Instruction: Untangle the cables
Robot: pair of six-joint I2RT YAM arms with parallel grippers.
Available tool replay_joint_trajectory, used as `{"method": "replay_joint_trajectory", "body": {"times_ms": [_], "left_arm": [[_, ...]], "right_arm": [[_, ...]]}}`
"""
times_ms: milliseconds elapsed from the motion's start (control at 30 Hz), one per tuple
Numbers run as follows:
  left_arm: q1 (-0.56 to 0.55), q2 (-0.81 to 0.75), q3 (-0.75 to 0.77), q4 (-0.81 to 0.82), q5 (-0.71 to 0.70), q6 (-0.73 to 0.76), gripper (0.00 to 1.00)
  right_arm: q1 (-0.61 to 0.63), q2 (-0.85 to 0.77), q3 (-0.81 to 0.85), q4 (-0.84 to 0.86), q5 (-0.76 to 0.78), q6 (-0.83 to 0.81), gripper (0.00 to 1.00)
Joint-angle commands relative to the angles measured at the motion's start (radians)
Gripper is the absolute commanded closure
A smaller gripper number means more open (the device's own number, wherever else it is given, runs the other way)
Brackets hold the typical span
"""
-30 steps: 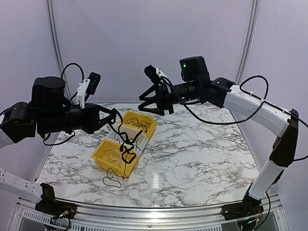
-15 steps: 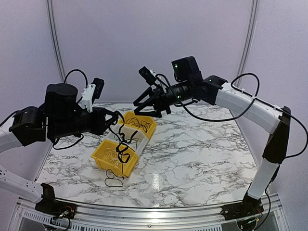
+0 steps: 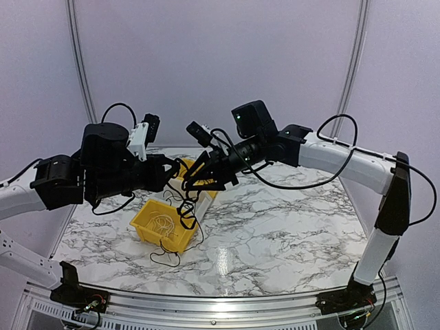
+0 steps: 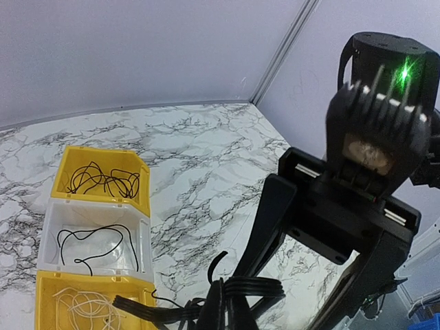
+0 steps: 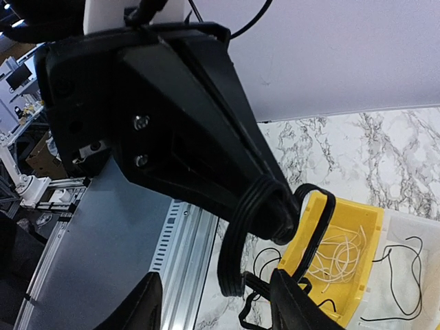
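You have one marble desk (image 3: 289, 227) carrying everything. Above it, two arms have closed on each other within the last second. The left arm (image 3: 75, 179) has pushed rightward, and the right arm (image 3: 344, 155) has dropped and swung left. The wide gap between them is now almost gone, right over the bins.

There are three bins in a row. The near yellow bin (image 3: 152, 237) holds a clump of white cords. The white bin (image 4: 103, 249) holds what looks like one black cord. The far yellow bin (image 4: 103, 152) holds several black ones.

You have two hands at work. Your left hand (image 3: 167, 173) is clamped on the cables (image 3: 185, 218). They hang from its tip as a black bunch of loops, dangling past the near yellow bin, with one loose end lying on the desk in front of it. Your right hand (image 3: 201, 181) is spread wide and empty, just beside that bunch, its fingers well apart either side of the strands in its own wrist view.

To me, that approach means the second grasp is about to be set up, so one strand can be pulled away from the rest.

At least three black strands run side by side where the left hand grips. Beyond that I cannot count them.
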Motion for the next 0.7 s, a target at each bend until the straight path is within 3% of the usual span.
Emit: {"method": "replay_joint_trajectory", "body": {"times_ms": [0,100,267,300,367,400,500,667], "left_arm": [[-0.004,0.004,-0.001,0.057,0.006,-0.018,1.0],[-0.004,0.004,-0.008,0.062,0.013,-0.018,1.0],[-0.005,0.007,-0.021,0.075,0.035,-0.017,1.0],[-0.005,0.007,-0.031,0.082,0.037,-0.018,1.0],[-0.005,0.004,-0.053,0.104,0.044,-0.013,1.0],[-0.005,0.004,-0.071,0.125,0.047,-0.006,0.97],[-0.005,0.011,-0.141,0.243,0.04,0.01,0.67],[-0.005,0.088,-0.265,0.533,0.095,0.028,0.62]], "right_arm": [[0.018,-0.049,-0.04,0.081,-0.004,0.057,0.49],[0.031,-0.054,-0.05,0.126,0.004,0.084,0.51],[0.044,-0.055,-0.035,0.18,0.013,0.147,0.66],[0.044,-0.058,-0.031,0.182,0.017,0.149,0.71],[0.044,-0.076,-0.031,0.171,0.026,0.144,0.93],[0.044,-0.086,-0.032,0.162,0.028,0.139,1.0],[0.044,-0.129,-0.038,0.136,0.029,0.125,1.0],[0.044,-0.201,-0.031,0.086,0.055,0.087,1.0]]}}
